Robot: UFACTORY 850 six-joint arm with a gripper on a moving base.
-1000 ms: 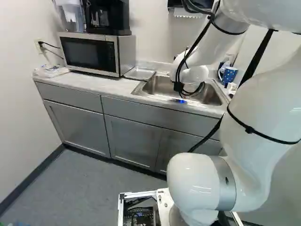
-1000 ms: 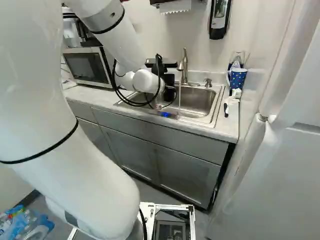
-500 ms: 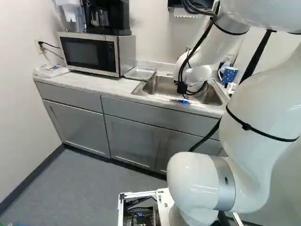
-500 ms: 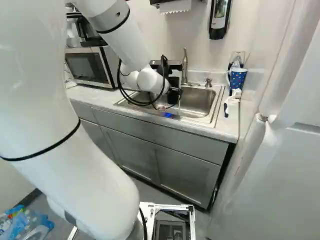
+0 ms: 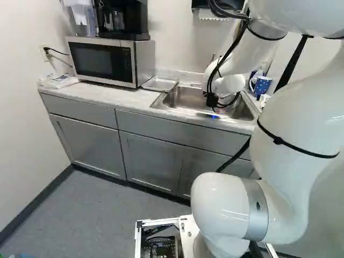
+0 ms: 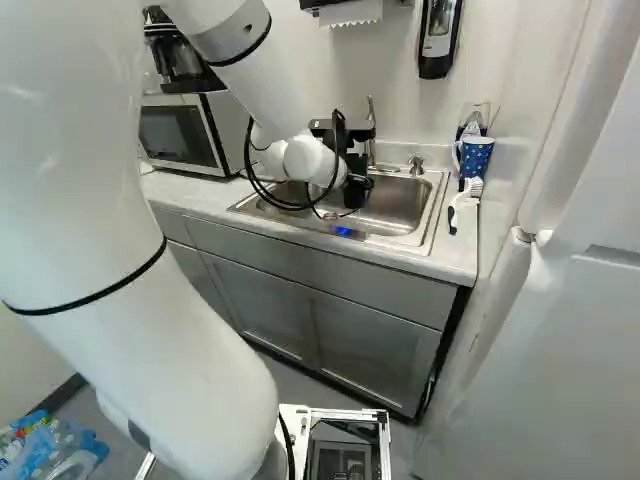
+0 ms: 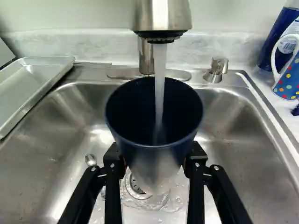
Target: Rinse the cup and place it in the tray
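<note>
Gray cabinets (image 5: 150, 161) beneath a pale countertop (image 5: 107, 97), white wall (image 5: 21, 118), gray floor (image 5: 102, 215).

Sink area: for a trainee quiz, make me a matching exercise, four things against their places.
1. dark blue cup
2. black coffee maker
3. shallow rectangular tray
4. blue mug with coloured dots

A. on the silver microwave
B. between microwave and steel sink
C. in black gripper, under running water
D. across the sink from the tray

Pairs: 1-C; 2-A; 3-B; 4-D
</note>
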